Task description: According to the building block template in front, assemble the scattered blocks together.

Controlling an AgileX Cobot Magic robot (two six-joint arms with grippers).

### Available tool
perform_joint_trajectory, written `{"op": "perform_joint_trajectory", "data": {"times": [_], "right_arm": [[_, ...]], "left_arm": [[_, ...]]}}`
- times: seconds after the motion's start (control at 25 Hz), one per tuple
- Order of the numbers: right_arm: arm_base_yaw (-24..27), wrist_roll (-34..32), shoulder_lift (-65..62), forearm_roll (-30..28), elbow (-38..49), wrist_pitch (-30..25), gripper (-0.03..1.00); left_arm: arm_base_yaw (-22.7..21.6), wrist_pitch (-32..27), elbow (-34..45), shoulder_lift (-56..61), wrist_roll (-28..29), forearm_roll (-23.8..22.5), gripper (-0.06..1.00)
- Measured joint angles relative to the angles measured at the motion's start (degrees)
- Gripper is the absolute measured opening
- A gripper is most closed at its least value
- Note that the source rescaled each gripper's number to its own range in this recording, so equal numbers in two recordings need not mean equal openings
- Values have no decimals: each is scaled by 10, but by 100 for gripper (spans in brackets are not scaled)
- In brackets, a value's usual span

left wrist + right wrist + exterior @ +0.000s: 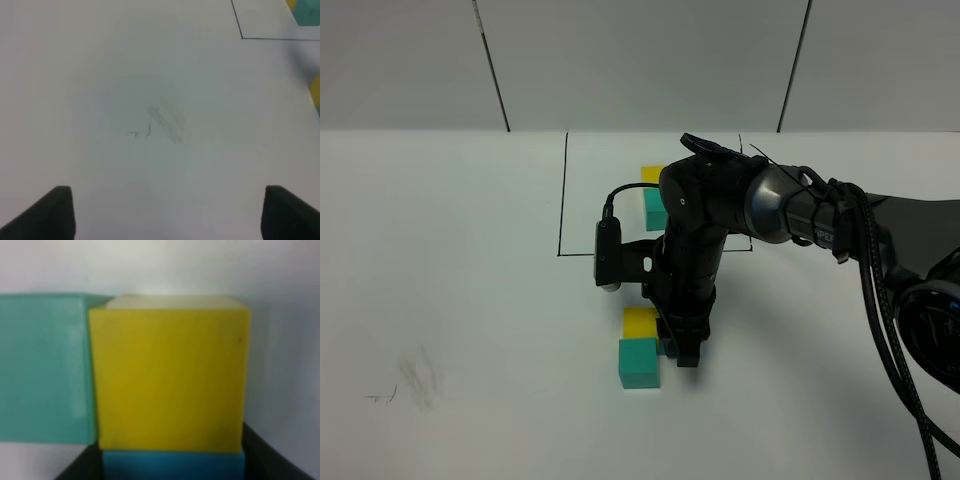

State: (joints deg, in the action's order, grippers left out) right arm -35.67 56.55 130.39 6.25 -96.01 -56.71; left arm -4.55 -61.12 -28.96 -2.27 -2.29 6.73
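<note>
1. The white table [440, 300] filled the scene, with a smudged pencil mark [415, 380] on its left part.
2. The right arm [790, 210] reached across from the right, bent down over the middle of the table, its wrist camera [607, 255] on its left side.
3. A thin black outline [563, 200] was drawn on the far middle of the table; inside it the template showed a yellow cube [651, 174] and a teal cube [655, 209], the rest hidden behind the arm.
4. The loose blocks lay nearer than the outline: a yellow block [640, 322] touched a teal block [639, 362] just in front of it.
5. The right claw [682, 352] was lowered beside those two, clenched on a blue block [172, 464], which sat against the yellow block in the right wrist view.
6. The left claw [167, 212] hung released above the bare table near the pencil mark, its fingers [47, 212] apart, holding nothing.
</note>
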Motion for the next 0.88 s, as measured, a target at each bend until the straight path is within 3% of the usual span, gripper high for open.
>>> {"op": "perform_joint_trajectory", "data": {"times": [0.08, 0.28, 0.6, 0.88], "right_arm": [[0, -2, 0, 0, 0, 2, 11], [0, -8, 0, 0, 0, 2, 42], [3, -57, -20, -21, 0, -27, 66], [28, -207, -82, -54, 0, -40, 92]], "left_arm": [[0, 0, 0, 0, 0, 0, 64], [0, 0, 0, 0, 0, 0, 64], [0, 0, 0, 0, 0, 0, 64], [0, 0, 0, 0, 0, 0, 64]]}}
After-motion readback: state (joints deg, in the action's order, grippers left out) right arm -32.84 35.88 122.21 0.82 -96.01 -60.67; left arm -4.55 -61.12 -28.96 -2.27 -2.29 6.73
